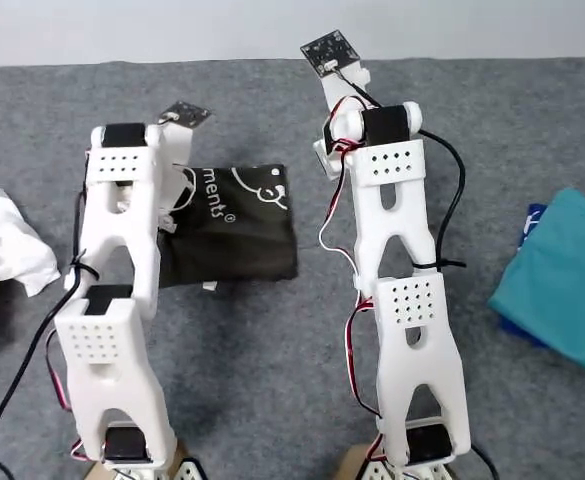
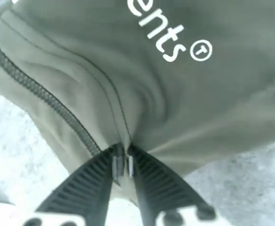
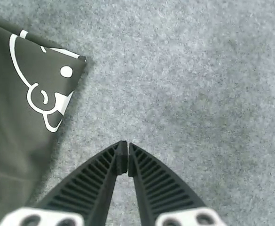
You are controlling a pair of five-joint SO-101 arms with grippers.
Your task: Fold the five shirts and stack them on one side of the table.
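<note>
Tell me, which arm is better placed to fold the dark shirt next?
Left, probably. The left claw is shut on the dark shirt's edge. The right claw is shut on nothing, above bare table beside the shirt.

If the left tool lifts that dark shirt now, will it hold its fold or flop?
Probably flop: the dark shirt wrinkles softly where the left tool pinches it, so the rest would likely hang and unfold. It looks thin, likely light. The fuzzy table may drag it if pushed.
</note>
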